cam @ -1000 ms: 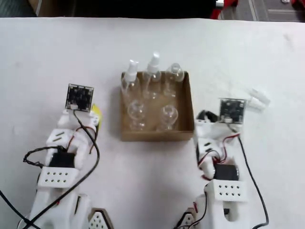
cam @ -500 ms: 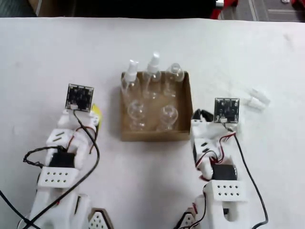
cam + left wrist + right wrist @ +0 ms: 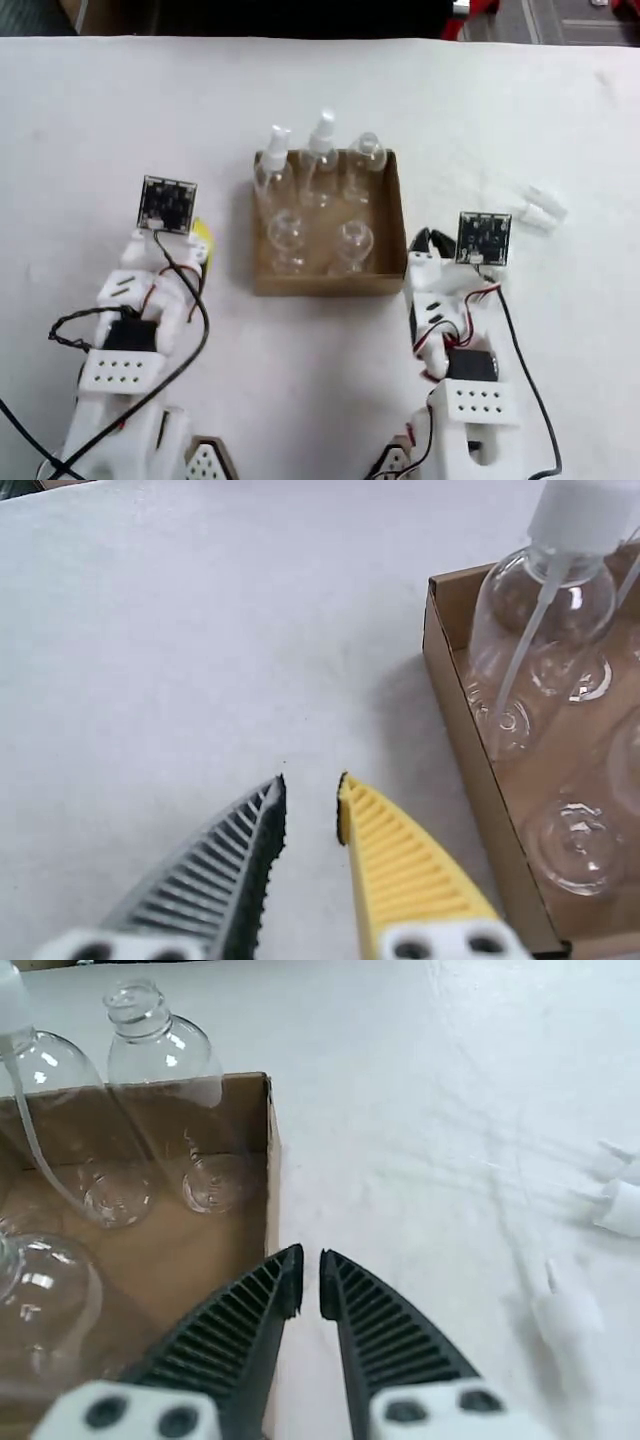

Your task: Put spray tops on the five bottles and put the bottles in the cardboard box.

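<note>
High view has the cardboard box between the two arms, all five bottles already standing in it. Two at the far side, the far-left bottle and the middle bottle, wear spray tops. The far-right bottle and the two near bottles have bare necks.

So the step in hand looks like capping, with three tops left to fit.

The right gripper sits just past the box's near right corner, its dark jaws drawn almost together with only a slit between them, pinching nothing. The loose spray tops lie on the white table, ahead of these jaws and off to their right, well apart from them.

The left gripper rests low over the table with the box wall just to its right, its grey and yellow jaws close together and empty.

Next the right jaws would need to spread, travel out to a loose top and close on its body, so that the dip tube can hang down and enter a bare neck.
</note>
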### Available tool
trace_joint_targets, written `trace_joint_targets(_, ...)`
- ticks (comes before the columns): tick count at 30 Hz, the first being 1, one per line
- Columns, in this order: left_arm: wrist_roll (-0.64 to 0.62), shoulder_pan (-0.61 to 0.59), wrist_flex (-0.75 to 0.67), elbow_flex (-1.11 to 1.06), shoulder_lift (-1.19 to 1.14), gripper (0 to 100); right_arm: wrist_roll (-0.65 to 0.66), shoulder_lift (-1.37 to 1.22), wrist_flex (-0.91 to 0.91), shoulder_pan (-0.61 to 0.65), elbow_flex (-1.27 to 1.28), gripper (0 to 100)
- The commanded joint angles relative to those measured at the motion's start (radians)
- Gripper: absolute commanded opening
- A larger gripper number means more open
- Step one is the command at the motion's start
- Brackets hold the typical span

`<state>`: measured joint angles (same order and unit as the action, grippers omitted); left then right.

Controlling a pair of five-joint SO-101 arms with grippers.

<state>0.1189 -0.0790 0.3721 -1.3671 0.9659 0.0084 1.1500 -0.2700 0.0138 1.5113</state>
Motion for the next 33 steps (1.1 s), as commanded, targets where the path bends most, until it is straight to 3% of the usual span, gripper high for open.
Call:
trace_joint_targets(1, 0.012, 0.005, -0.035, 0.008, -0.001, 9, 0.012, 0.010, 0.021, -0.053, -0.005, 1.6)
trace_joint_targets(19, 0.012, 0.004, -0.035, 0.008, -0.001, 9, 0.012, 0.012, 0.012, -0.125, -0.018, 1.5)
trace_joint_targets(24, 0.012, 0.004, -0.035, 0.008, -0.001, 9, -0.003, 0.001, -0.150, -0.194, -0.127, 1.5)
trace_joint_targets(33, 0.012, 0.004, -0.035, 0.008, -0.001, 9, -0.068, -0.001, -0.219, -0.248, -0.232, 1.5)
